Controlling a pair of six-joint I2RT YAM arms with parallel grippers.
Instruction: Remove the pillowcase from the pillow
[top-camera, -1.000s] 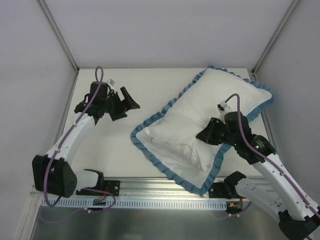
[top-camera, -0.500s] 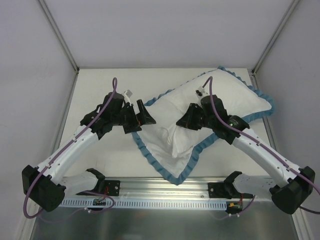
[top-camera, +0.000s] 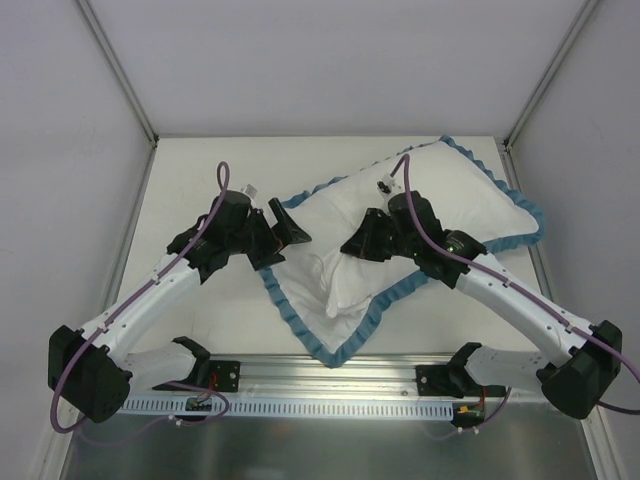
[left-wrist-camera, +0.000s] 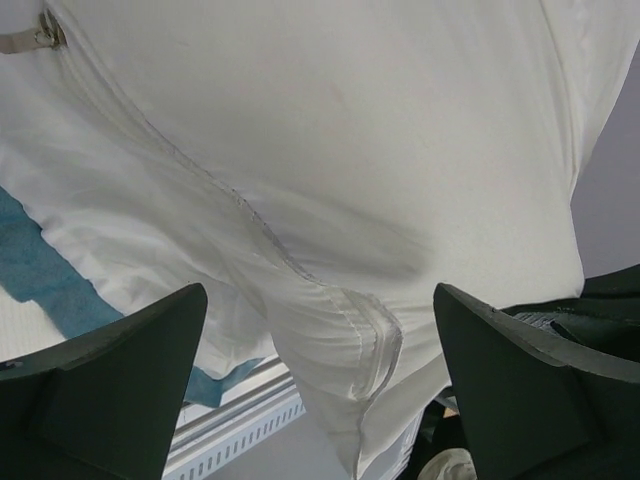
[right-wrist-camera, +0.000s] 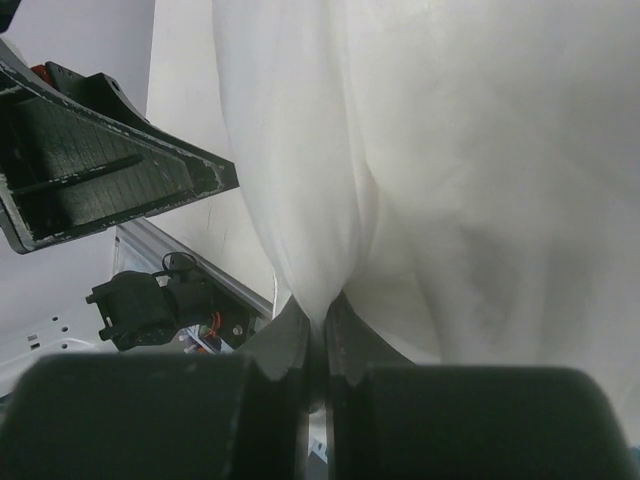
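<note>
Pillowcase (top-camera: 296, 322) lies diagonally, near-left to far-right; right fingers (right-wrist-camera: 283, 345) pinch it, left fingers (left-wrist-camera: 110, 390) spread.

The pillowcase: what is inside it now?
The pillowcase bulges, so the pillow is probably inside, but white fabric covers it. The right gripper pinches a fold of that fabric.

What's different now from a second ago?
The right end effector, pinching white fabric throughout, dragged it left, bunching the pillowcase. The left end effector swung right to its edge. Unchanged: left jaws open and empty, right grip shut.
</note>
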